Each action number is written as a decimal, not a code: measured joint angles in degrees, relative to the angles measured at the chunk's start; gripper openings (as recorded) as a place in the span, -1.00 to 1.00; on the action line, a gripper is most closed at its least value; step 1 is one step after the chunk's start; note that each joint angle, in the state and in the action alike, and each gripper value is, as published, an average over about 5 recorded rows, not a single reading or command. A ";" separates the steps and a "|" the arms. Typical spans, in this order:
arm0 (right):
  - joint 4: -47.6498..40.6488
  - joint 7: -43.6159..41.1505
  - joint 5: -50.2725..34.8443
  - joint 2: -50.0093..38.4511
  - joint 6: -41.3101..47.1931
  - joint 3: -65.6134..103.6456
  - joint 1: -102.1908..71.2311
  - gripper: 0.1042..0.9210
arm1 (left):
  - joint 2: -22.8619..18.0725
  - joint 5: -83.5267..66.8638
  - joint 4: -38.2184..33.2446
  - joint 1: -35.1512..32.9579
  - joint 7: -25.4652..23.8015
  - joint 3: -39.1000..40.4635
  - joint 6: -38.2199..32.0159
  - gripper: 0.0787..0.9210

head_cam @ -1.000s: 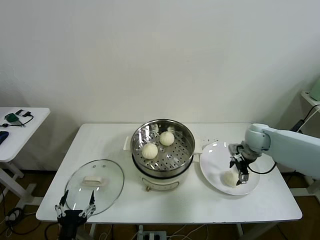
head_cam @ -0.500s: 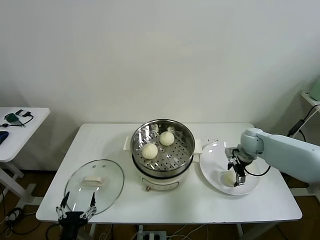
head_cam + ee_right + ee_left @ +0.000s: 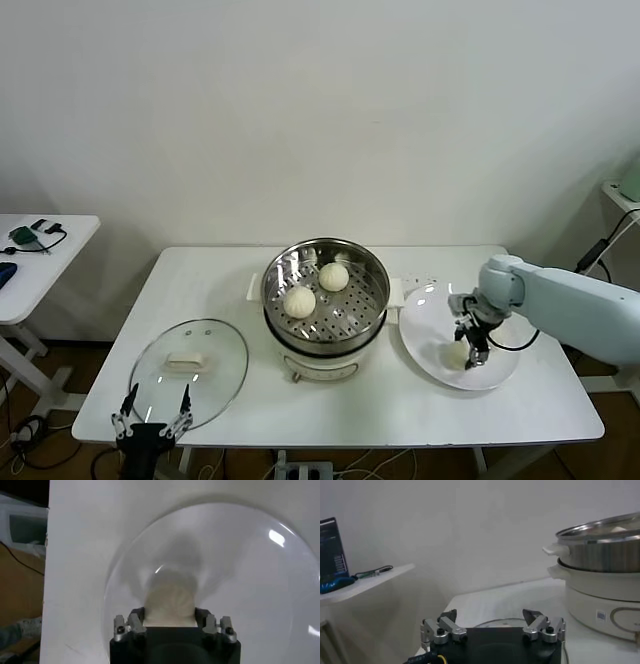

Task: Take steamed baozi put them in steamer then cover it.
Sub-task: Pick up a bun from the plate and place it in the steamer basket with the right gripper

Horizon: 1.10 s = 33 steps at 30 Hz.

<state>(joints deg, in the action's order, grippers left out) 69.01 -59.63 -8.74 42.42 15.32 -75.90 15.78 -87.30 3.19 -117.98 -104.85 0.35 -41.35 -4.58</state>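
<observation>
The right gripper has just closed its fingers on a baozi on the plate, right of the steamer; lifting looks next. The left gripper hangs open, near left.

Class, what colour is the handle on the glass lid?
White; the handle on the lid shows best in the head view.

The steamer stands open-topped, bare table between it and the plate.
</observation>
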 measured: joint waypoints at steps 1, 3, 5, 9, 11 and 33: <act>0.14 -0.22 -0.08 0.13 -0.57 -0.39 0.89 0.36 | 0.02 -0.02 -0.05 -0.03 0.00 -0.01 -0.01 0.77; 0.45 -0.77 -0.18 0.50 -2.23 -1.44 3.20 0.36 | 0.08 -0.04 -0.15 -0.11 0.00 -0.05 -0.01 0.77; 0.80 -1.47 -0.12 1.03 -4.70 -2.91 6.24 0.36 | 0.15 -0.03 -0.27 -0.20 0.01 -0.09 -0.01 0.77; 1.69 -3.13 0.60 2.63 -11.49 -6.52 13.54 0.35 | 0.23 0.00 -0.54 -0.42 0.01 -0.04 -0.01 0.77; 2.21 -4.04 1.23 3.68 -15.40 -8.14 17.27 0.36 | 0.20 0.06 -0.72 -0.46 0.01 0.04 0.00 0.77; 6.06 -9.42 7.58 25.48 -38.84 -8.01 28.74 0.36 | 0.85 0.50 -1.53 -0.19 -0.14 0.77 0.47 0.77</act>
<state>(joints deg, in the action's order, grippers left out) 75.07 -69.05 -1.16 67.91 -23.52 -83.91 44.52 -86.45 3.69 -119.51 -105.04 0.21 -40.59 -4.11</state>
